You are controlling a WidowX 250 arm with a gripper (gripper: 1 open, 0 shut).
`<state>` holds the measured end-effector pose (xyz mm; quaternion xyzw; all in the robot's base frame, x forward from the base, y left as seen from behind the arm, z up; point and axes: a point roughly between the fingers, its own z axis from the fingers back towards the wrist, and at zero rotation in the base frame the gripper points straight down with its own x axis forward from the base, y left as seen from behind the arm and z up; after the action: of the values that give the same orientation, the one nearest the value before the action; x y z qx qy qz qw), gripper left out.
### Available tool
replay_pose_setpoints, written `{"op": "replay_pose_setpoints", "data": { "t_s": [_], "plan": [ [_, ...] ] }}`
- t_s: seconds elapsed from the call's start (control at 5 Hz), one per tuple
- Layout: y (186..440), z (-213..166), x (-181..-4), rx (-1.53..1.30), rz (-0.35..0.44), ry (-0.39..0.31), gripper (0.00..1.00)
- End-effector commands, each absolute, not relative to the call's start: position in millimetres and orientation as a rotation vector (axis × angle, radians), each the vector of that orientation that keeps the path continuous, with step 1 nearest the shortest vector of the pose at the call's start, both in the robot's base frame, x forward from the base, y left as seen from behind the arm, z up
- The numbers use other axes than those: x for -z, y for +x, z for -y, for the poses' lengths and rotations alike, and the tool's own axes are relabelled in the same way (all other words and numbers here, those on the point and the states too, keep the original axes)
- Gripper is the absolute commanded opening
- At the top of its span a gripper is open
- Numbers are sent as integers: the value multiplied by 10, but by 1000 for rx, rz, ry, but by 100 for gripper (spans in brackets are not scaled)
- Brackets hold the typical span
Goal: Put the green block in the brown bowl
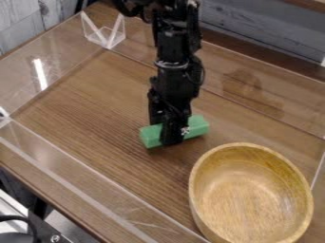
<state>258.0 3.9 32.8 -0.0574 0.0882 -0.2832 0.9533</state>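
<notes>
The green block lies flat on the wooden table, just left of and behind the brown bowl. My gripper points almost straight down from the black arm and is shut on the middle of the block, one finger on each long side. Both ends of the block stick out past the fingers. Whether the block rests on the table or hangs just above it, I cannot tell. The bowl stands at the front right with nothing in it.
Low clear plastic walls fence the tabletop at the front and left. A clear plastic triangular stand sits at the back left. A grey plank wall runs behind the table.
</notes>
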Motion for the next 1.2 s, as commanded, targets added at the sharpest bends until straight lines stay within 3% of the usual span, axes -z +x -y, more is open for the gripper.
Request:
{"op": "replay_pose_setpoints", "data": {
  "t_s": [0.0,0.8,1.0],
  "plan": [
    [2707,-11,-558,563,-112,-95,0],
    [2756,68,-711,550,-97,-97,0],
    [2893,132,-904,497,-71,-82,0]
  ]
}}
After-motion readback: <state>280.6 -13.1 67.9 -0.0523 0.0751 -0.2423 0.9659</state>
